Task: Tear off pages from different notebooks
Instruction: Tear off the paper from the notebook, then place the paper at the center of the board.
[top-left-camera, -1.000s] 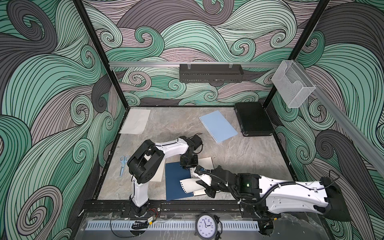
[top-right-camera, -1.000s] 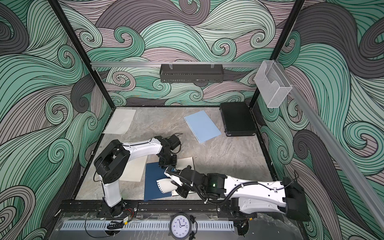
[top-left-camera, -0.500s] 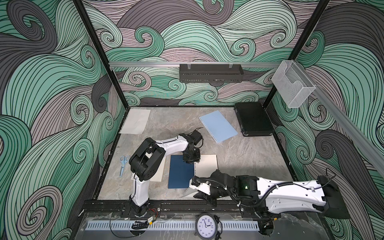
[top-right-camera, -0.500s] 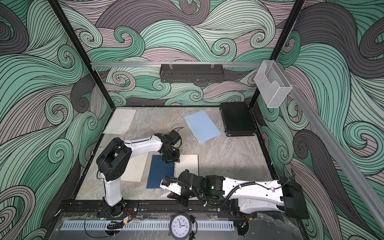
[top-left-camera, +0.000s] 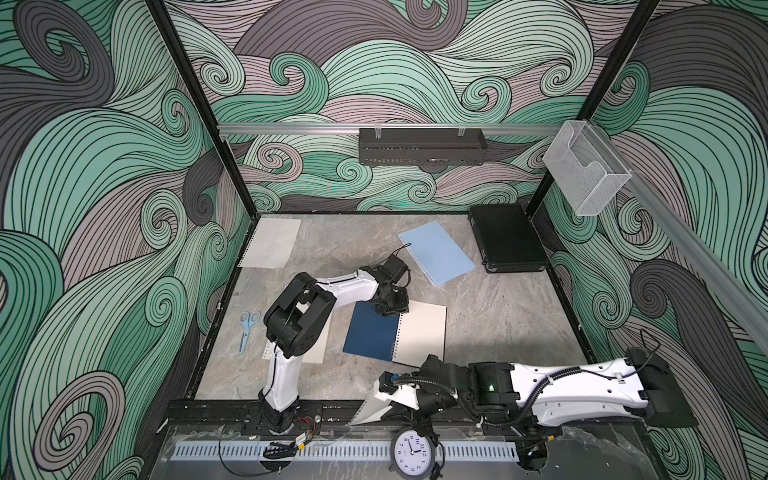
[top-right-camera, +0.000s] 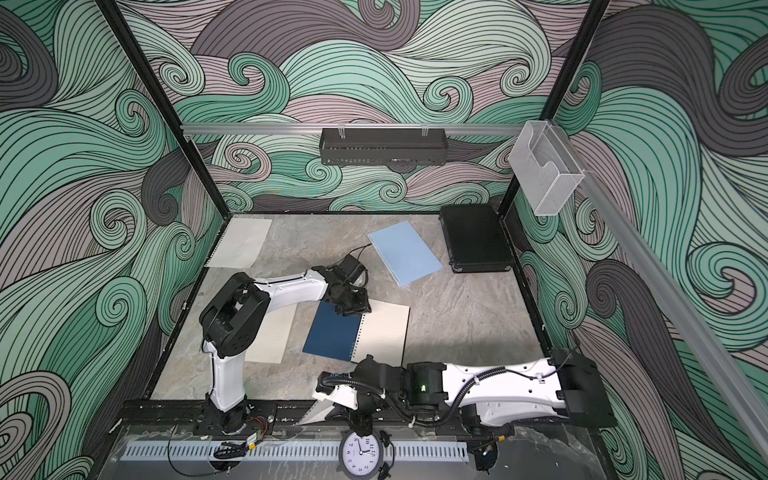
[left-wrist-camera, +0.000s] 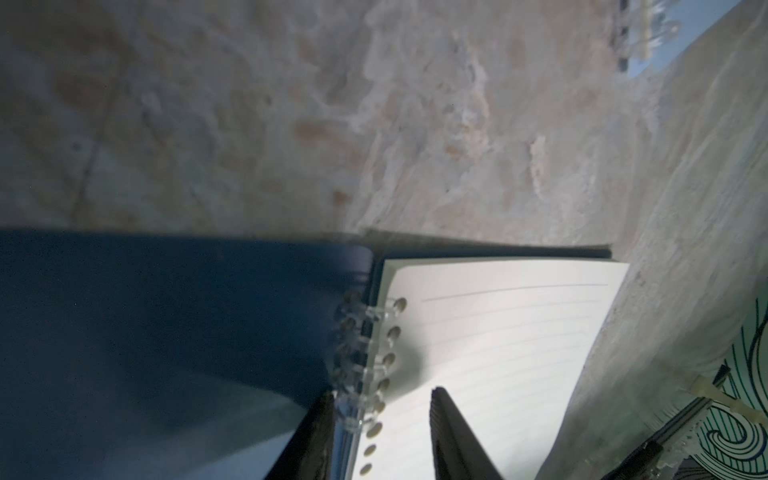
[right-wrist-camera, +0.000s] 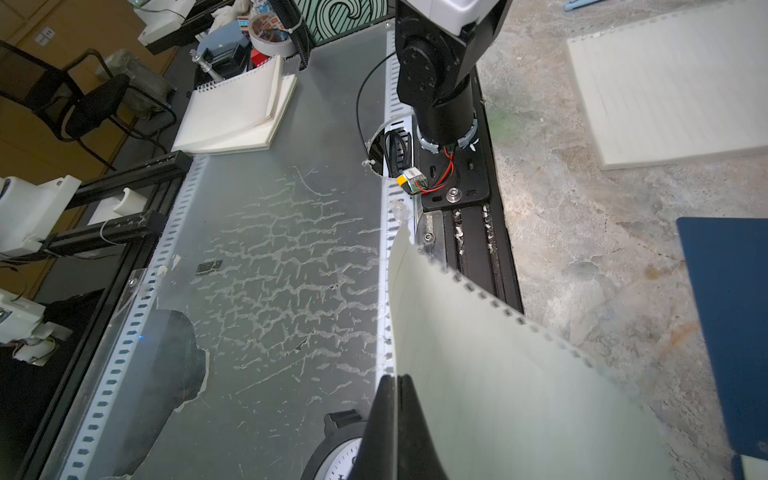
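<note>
The right gripper is pinching a loose page tight, low in the frame. The left gripper is half open, lined up with the navy notebook at its spiral, though its depth is unclear.

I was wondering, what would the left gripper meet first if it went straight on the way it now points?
The left gripper would most likely meet the spiral binding of the open navy notebook, which lies between its parted jaws, then the lined page; depth is unclear.
</note>
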